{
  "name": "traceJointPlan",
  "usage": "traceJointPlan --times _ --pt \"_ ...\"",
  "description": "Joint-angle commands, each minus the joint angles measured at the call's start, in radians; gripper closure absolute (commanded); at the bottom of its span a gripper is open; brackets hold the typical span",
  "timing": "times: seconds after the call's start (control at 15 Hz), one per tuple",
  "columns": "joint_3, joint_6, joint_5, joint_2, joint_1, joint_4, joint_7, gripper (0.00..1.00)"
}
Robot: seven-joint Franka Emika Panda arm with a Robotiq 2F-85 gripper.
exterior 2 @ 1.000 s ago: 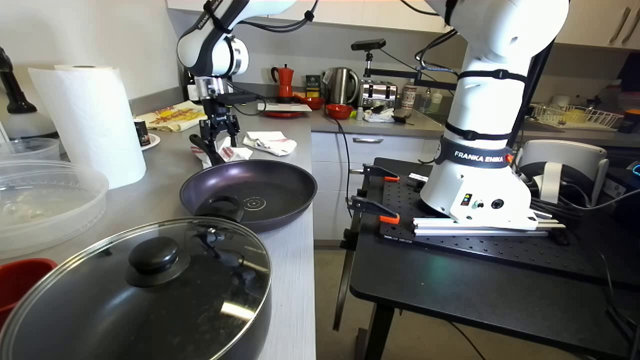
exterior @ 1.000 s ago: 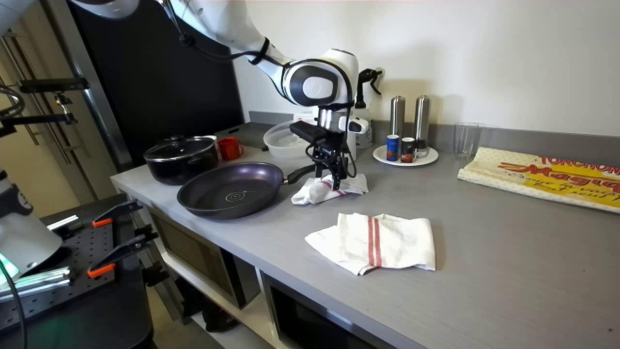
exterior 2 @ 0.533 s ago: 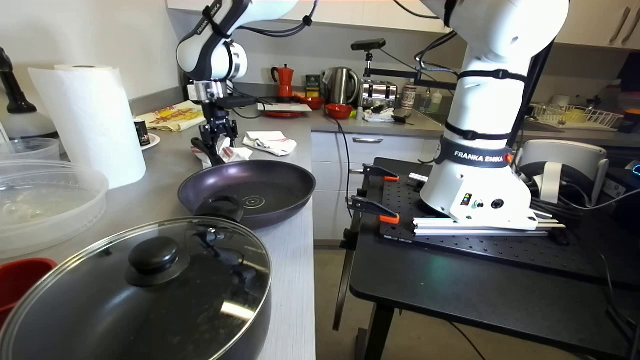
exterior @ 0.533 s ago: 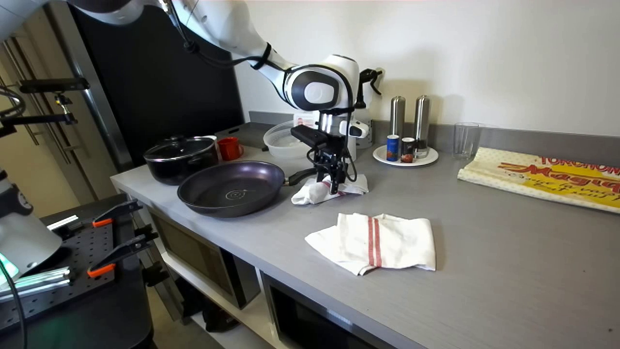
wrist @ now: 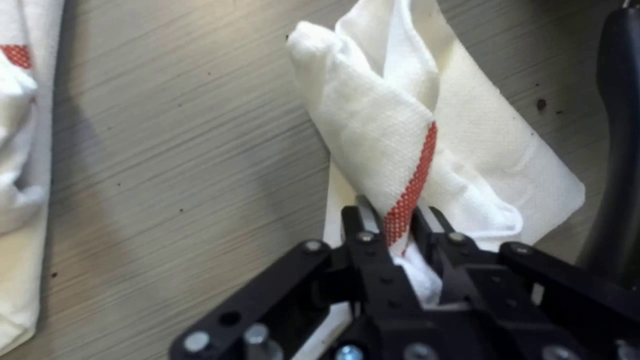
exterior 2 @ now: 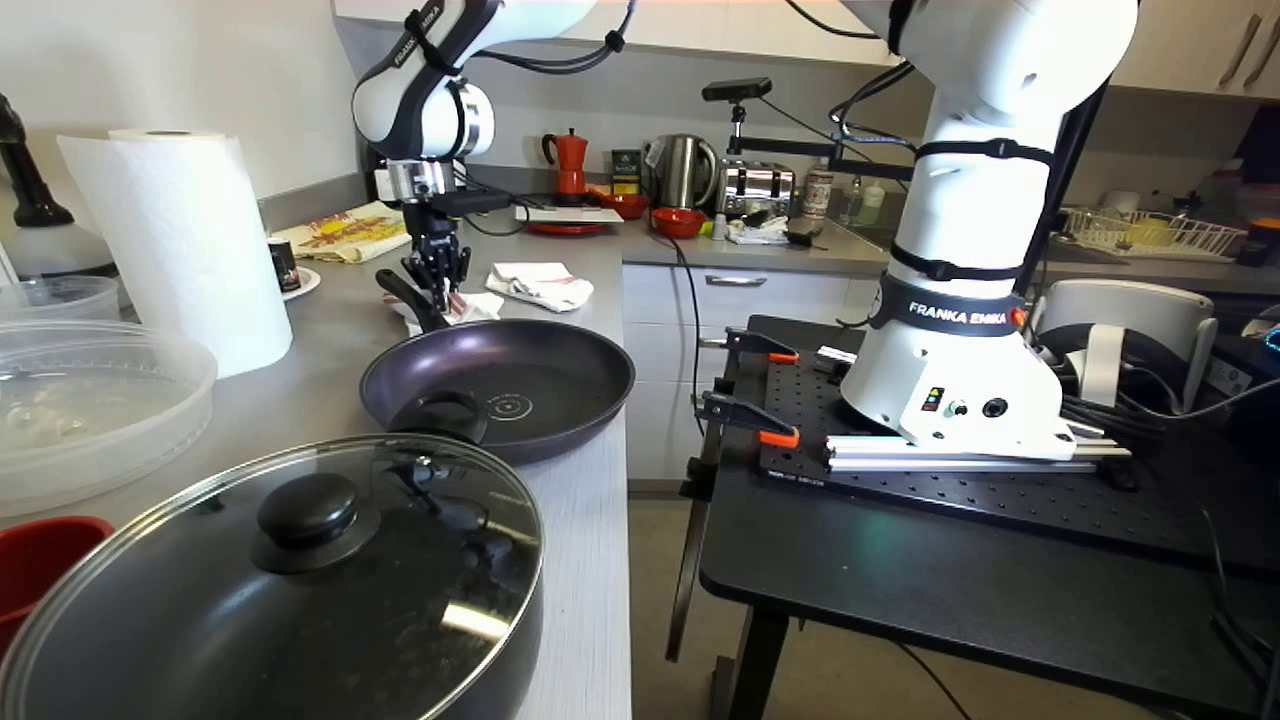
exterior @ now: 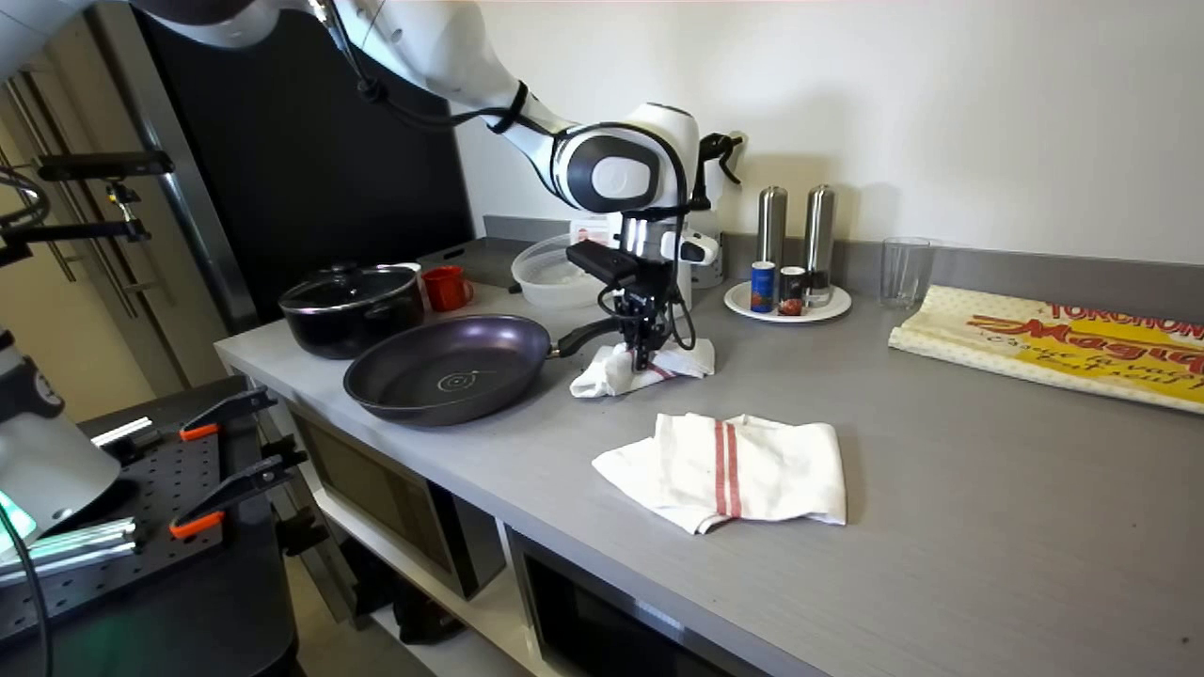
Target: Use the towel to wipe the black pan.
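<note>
A white towel [wrist: 380,125] with a red stripe lies bunched on the counter. My gripper [wrist: 395,216] is shut on it, a fold pinched upright between the two fingers in the wrist view. In an exterior view the gripper [exterior: 642,359] points straight down into the towel [exterior: 607,376], whose middle it hides. Beside it, the black pan [exterior: 423,367] rests near the counter's front edge, its handle [exterior: 585,336] reaching toward the towel. That handle [wrist: 617,125] also shows at the right edge of the wrist view.
A second folded white towel [exterior: 781,470] lies closer to the counter's edge. Around the pan stand a lidded pot [exterior: 348,315], a red mug [exterior: 447,288] and a plastic tub [exterior: 555,273]. A paper roll [exterior 2: 180,250] and a plate with shakers [exterior: 800,315] stand toward the wall.
The gripper has come down a little onto the towel, and its fingers have closed from wide apart onto the fabric, drawing it together. The pan shifted very slightly and came back.
</note>
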Motion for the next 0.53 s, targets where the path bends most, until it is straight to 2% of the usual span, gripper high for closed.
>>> traceJointPlan --times 0.0,0.13,0.47 --pt "0.006 0.006 0.006 0.004 -0.006 0.017 0.012 1.00" --pt "0.006 0.014 0.010 -0.009 -0.012 0.007 0.010 0.97" --pt "0.013 0.072 0.028 -0.099 -0.046 -0.071 -0.010 0.97"
